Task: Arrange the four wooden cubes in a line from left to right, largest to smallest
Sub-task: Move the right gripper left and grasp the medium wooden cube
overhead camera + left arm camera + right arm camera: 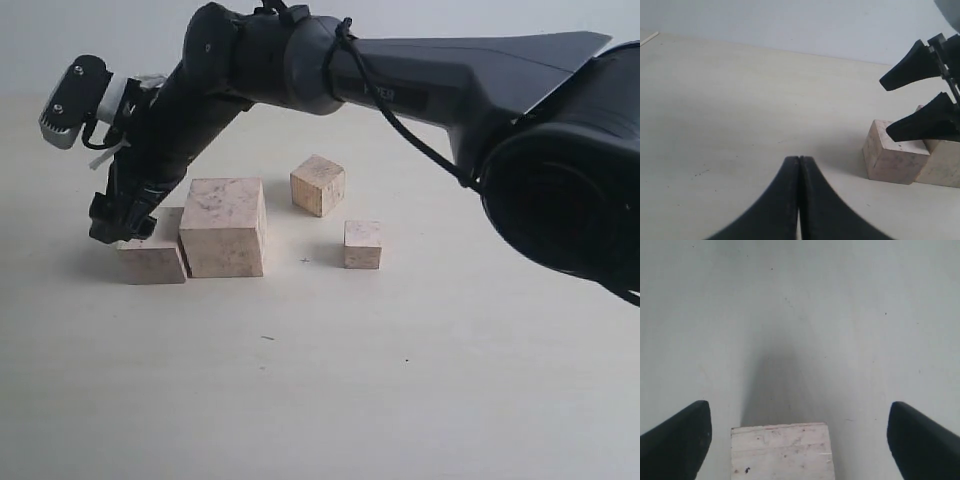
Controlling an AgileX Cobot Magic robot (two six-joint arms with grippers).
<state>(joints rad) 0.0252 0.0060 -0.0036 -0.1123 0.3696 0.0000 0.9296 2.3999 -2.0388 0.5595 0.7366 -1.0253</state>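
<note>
Our right gripper (799,410) hangs spread wide over the second-largest cube (152,258), which sits leftmost, just beside the largest cube (223,227). The third cube (318,185) and smallest cube (362,244) lie apart (further right), and our left gripper (799,165) is clenched on nothing.

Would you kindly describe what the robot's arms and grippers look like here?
The right arm is matte black and dark grey with rounded joints, faint lettering on one link and a black cable running along it. A grey camera housing with white fittings sits at its wrist. The right gripper and left gripper have smooth black tapered fingers.
</note>
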